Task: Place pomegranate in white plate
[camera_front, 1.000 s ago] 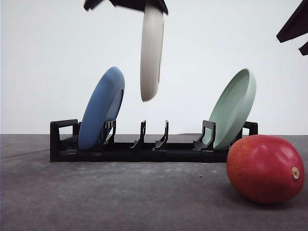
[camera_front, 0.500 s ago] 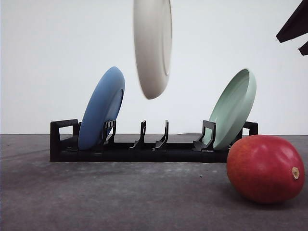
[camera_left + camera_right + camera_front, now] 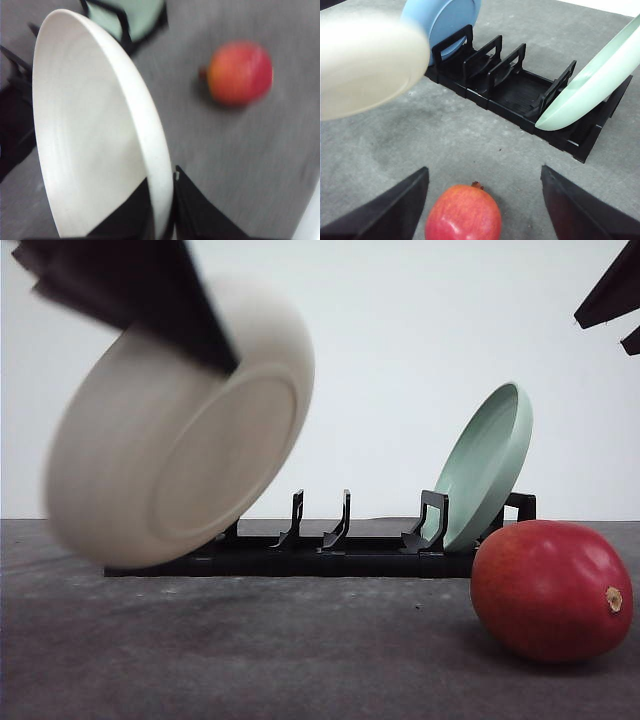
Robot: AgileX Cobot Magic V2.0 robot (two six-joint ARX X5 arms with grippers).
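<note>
The white plate [image 3: 175, 430] hangs tilted and blurred at the left of the front view, well above the table. My left gripper [image 3: 162, 200] is shut on the plate's rim, and its dark fingers [image 3: 150, 300] cross the plate's top edge. The glossy red pomegranate [image 3: 552, 590] lies on the grey table at the right, in front of the rack. In the right wrist view the pomegranate [image 3: 463, 212] sits between the spread fingers of my right gripper [image 3: 482, 200], which is open and above it. The plate [image 3: 367, 65] hovers in front of the rack's left end.
A black dish rack [image 3: 330, 540] stands across the table's back. A pale green plate [image 3: 485, 465] leans in its right end. A blue plate [image 3: 447, 20] stands in its left end, hidden behind the white plate in the front view. Open grey table [image 3: 300, 650] lies before the rack.
The white plate, edge-on high above the rack's middle, has swung down, left and toward the camera, now tilted and covering the blue plate. Pomegranate and right arm are unmoved.
</note>
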